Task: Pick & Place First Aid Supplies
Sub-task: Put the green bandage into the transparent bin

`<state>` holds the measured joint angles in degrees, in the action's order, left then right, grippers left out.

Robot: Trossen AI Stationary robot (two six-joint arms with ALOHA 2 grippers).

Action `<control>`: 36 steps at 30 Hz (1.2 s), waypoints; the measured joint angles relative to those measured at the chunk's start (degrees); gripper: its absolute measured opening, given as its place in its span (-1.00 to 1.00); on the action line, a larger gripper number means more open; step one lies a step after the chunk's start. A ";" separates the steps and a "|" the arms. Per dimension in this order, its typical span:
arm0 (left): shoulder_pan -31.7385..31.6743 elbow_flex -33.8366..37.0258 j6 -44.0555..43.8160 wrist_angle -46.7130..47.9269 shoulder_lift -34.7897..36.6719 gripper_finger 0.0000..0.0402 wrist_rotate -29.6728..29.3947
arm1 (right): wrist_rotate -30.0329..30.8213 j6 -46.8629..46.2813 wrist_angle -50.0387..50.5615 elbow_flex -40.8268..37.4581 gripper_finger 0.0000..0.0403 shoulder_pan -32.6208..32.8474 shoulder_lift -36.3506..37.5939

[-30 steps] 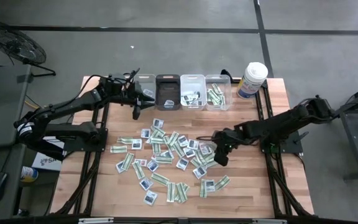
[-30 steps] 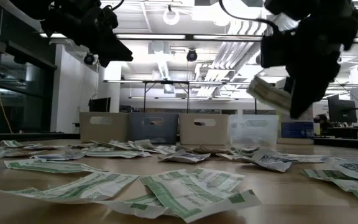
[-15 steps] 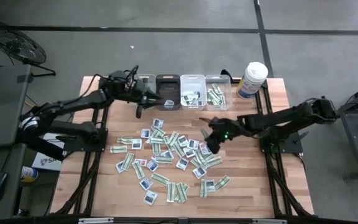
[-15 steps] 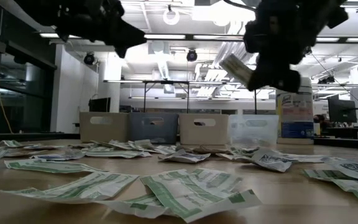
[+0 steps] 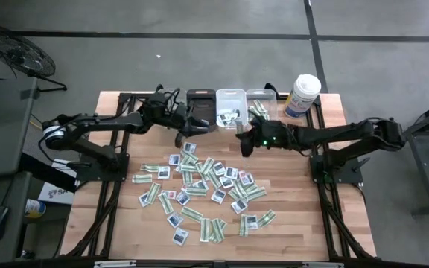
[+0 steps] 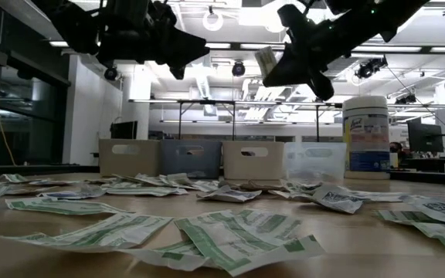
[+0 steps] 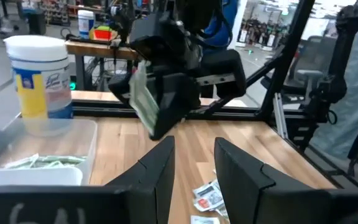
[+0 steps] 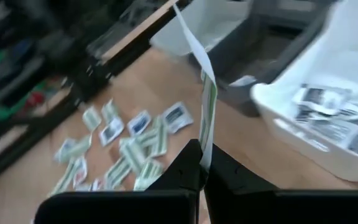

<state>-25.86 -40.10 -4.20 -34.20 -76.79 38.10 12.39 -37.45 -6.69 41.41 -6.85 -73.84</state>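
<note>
Right claw [image 5: 243,141]: clenched on one green-and-white strip packet [image 8: 207,112], held aloft just short of the bins [image 5: 230,94] at the desk's [image 5: 304,223] twelve o'clock edge; left claw [image 7: 191,165]: released, empty, hovering by the dark bin [image 5: 200,97]; two bins hold a few packets; dozens of loose packets [image 5: 199,186] lie mid-desk, so sorting looks barely begun.

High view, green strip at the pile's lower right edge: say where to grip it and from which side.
Come straight down: the green strip lies flat on the table. Pinch across its narrow width near its right end, clear of the white packet beside its left end.
</note>
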 joint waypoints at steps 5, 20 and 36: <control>0.02 0.00 -0.64 -2.88 0.02 -0.45 0.52 | -1.73 -6.55 1.35 0.00 -1.00 -5.37 0.00; 0.02 0.00 -5.44 -6.84 0.09 -0.45 0.75 | -12.82 -13.10 11.35 0.00 -1.00 -24.53 0.00; 0.02 0.00 -8.16 -6.86 0.09 -0.45 0.22 | -18.99 -14.04 20.66 0.00 -1.00 -37.53 0.00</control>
<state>-25.85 -40.10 -12.36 -41.06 -76.71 38.32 -6.60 -51.49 13.96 41.41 -44.38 -73.84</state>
